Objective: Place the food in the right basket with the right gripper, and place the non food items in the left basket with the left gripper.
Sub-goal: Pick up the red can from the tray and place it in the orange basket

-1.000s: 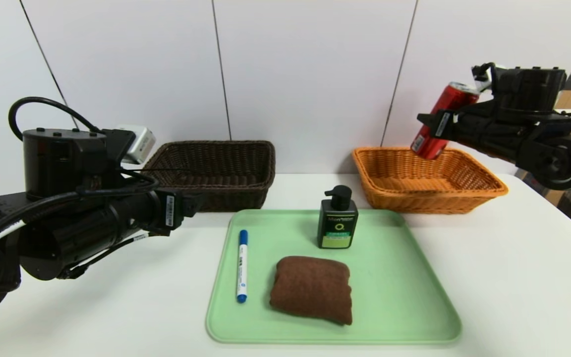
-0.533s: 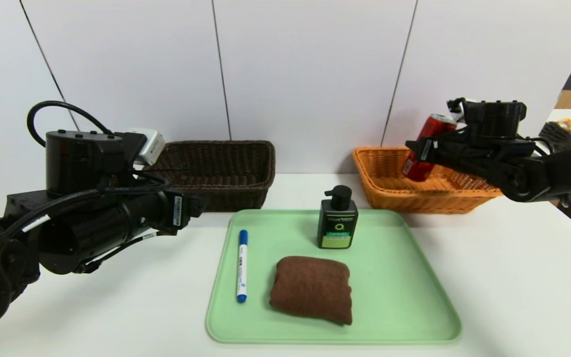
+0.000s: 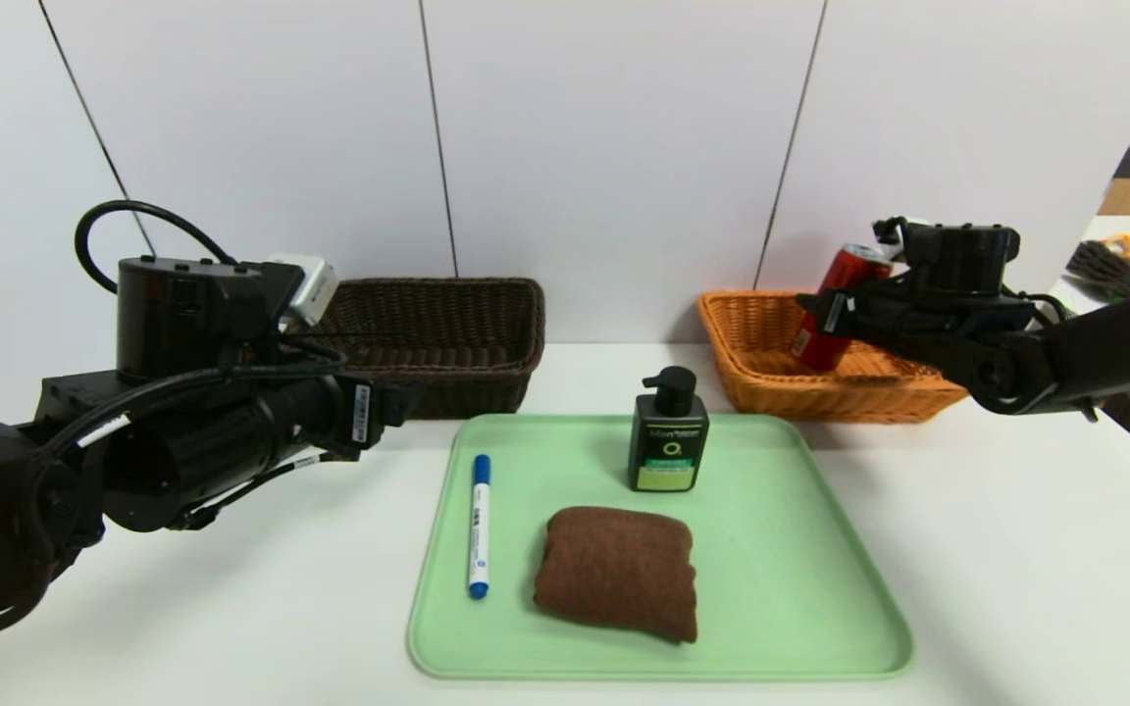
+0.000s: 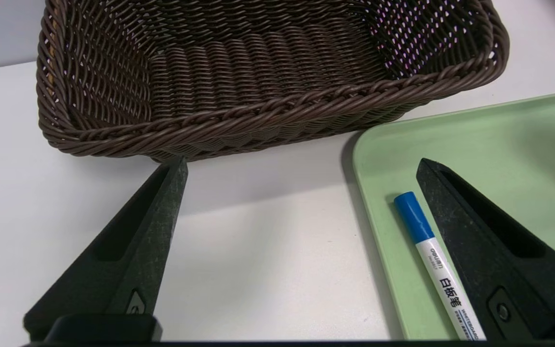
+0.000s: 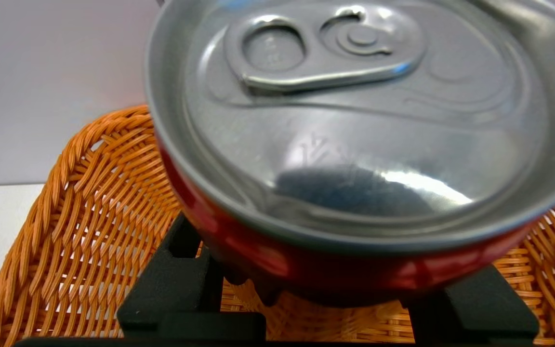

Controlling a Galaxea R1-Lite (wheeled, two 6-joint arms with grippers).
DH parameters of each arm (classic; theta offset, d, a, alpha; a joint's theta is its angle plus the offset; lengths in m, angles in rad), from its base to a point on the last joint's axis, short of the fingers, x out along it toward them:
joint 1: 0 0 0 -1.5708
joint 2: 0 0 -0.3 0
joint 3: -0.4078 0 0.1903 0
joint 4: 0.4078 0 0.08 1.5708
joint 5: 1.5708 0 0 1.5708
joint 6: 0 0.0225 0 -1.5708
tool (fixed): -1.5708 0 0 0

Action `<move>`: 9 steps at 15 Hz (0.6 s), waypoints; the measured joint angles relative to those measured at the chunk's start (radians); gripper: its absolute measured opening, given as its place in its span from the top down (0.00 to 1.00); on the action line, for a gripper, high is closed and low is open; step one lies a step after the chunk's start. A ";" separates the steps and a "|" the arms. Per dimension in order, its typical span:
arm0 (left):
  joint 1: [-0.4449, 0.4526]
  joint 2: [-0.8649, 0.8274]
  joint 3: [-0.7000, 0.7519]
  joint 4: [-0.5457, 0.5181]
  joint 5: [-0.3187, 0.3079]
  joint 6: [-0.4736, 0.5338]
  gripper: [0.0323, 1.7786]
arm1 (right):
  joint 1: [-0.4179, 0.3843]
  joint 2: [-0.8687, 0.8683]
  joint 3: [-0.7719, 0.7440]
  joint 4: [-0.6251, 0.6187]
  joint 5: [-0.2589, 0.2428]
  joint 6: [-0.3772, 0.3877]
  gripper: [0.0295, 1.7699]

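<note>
Drink can (image 3: pixel 832 309), red, slim and cylindrical with a smooth metal top, tilts in the orange woven wicker basket (image 3: pixel 771 389), right of the frame, its sides gripped by the right gripper's (image 3: pixel 825 309) fingers. Left gripper (image 4: pixel 301 166), at centre left in the head view, holds its angular fingers wide apart, gripping nothing, near the dark brown woven basket (image 3: pixel 437 375).

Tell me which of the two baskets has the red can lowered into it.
The orange-tan wicker basket, on the robot's right: the right gripper holds the tilted red can inside its rim. The other basket is dark brown.
</note>
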 joint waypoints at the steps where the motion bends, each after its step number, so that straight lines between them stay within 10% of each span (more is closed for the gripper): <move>1: 0.000 0.002 0.000 0.000 0.002 0.000 0.05 | -0.001 0.002 0.000 0.000 -0.001 0.000 0.45; 9: 0.000 0.001 0.006 -0.005 0.004 -0.004 0.05 | 0.004 -0.020 0.018 -0.002 -0.008 -0.001 0.20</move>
